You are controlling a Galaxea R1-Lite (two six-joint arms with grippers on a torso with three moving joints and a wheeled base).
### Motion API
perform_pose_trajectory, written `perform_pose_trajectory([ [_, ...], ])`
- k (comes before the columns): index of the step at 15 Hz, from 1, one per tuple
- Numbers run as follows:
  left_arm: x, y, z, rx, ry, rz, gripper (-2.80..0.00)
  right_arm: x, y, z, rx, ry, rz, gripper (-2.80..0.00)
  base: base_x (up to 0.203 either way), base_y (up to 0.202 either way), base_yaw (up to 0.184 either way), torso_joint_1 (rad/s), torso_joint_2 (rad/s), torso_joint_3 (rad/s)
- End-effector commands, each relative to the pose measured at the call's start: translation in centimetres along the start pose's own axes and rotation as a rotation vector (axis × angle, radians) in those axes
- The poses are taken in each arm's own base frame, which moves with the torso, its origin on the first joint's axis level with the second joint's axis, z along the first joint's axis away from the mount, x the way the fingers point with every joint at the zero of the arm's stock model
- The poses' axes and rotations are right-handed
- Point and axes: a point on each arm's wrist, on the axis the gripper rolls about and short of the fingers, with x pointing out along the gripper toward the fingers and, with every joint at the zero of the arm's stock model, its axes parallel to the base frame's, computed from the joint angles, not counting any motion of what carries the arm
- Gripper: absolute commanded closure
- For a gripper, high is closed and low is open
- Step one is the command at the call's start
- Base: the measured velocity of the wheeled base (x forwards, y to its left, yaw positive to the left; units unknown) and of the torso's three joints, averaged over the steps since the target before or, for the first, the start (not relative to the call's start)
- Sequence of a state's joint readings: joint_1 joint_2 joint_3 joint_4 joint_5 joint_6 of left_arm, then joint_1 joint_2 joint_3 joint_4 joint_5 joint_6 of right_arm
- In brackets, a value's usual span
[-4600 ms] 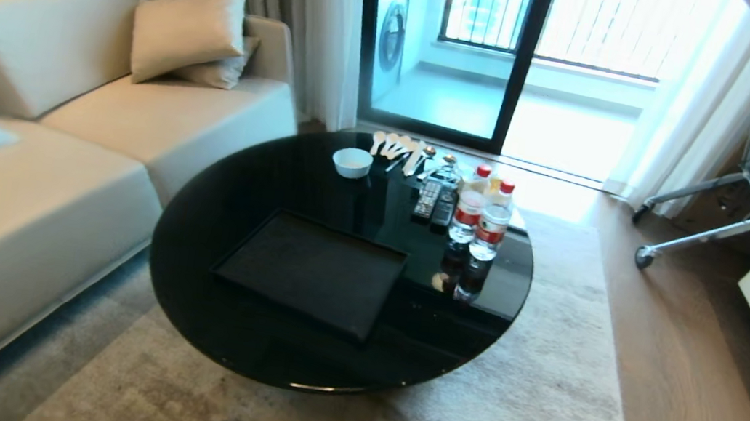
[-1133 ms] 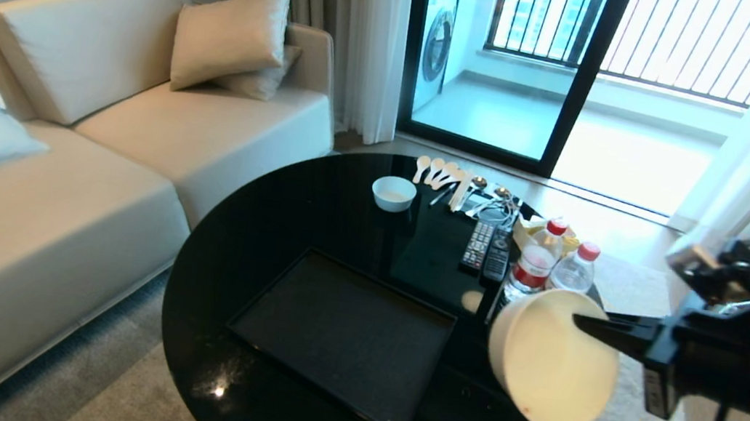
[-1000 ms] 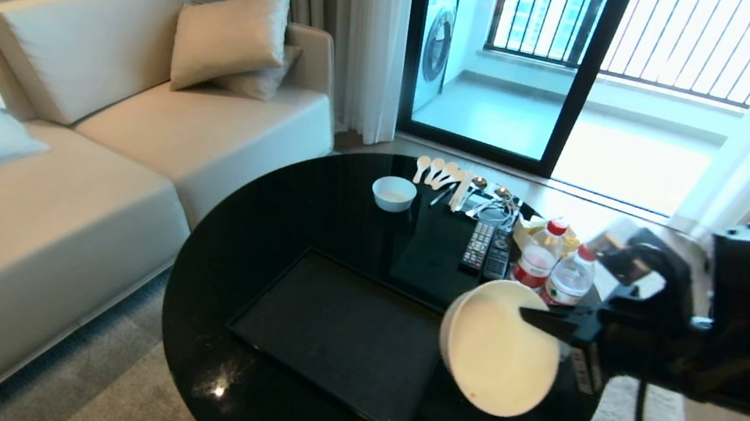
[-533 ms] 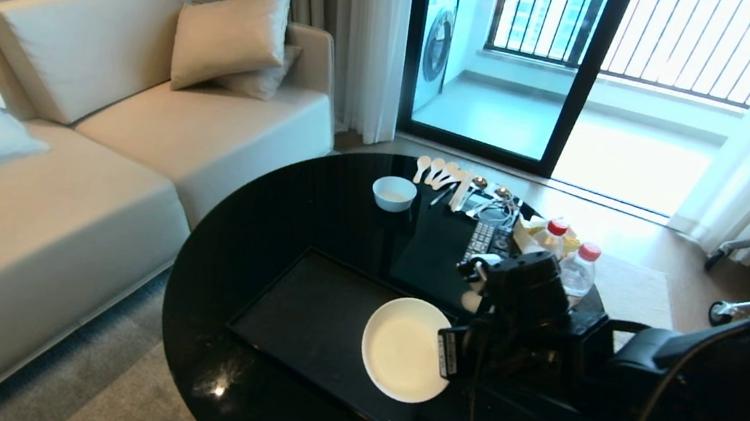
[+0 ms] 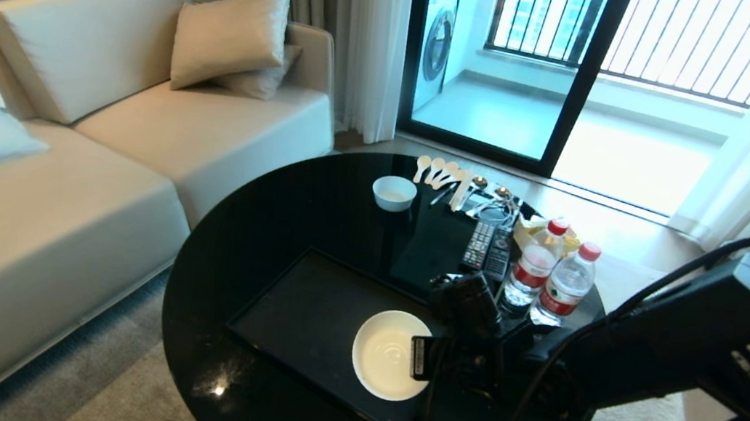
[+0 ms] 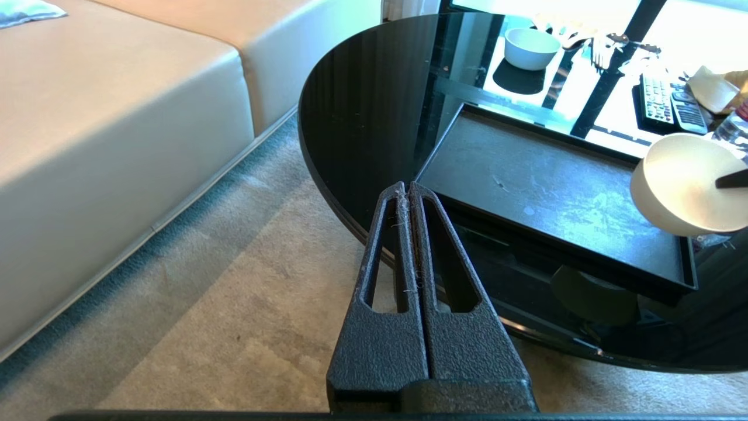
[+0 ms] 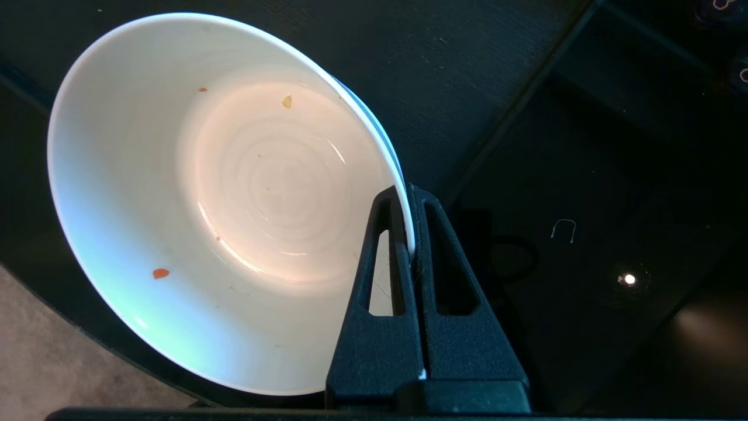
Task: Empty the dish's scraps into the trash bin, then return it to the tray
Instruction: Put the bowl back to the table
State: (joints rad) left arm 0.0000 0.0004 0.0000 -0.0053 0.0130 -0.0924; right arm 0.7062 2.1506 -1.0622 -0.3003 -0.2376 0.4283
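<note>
A: White deep dish: location?

B: Above the right part of the black tray on the round glass table, mouth up. Whether it touches the tray cannot be told. A few orange and yellow specks cling inside.

A: Right gripper?

B: Clamped on the dish's rim, one finger inside, one outside.

A: Left gripper?

B: Fingers pressed together, holding nothing, over the carpet beside the table edge.
</note>
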Motion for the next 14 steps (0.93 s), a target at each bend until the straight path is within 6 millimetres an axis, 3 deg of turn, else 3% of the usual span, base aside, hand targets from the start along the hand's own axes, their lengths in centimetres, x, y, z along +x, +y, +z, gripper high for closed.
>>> perform_pose_trajectory([
  [1, 0.0, 0.0, 0.0, -0.001, -0.001, 0.001, 0.0, 1.3, 0.3, -0.2, 0.017, 0.018, -0.016, 0.0, 0.0, 0.0, 0.0, 0.0, 0.0, 0.0],
  [9, 0.0, 0.0, 0.0, -0.001, -0.001, 0.001, 0.0, 3.9, 0.6, 0.2, 0.081, 0.029, -0.038, 0.0, 0.0, 0.0, 0.0, 0.0, 0.0, 0.0],
  [14, 0.0, 0.0, 0.0, -0.001, -0.001, 0.001, 0.0, 5.4, -1.1, 2.0, 0.15, 0.029, -0.085, 0.0, 0.0, 0.0, 0.0, 0.0, 0.0, 0.0],
])
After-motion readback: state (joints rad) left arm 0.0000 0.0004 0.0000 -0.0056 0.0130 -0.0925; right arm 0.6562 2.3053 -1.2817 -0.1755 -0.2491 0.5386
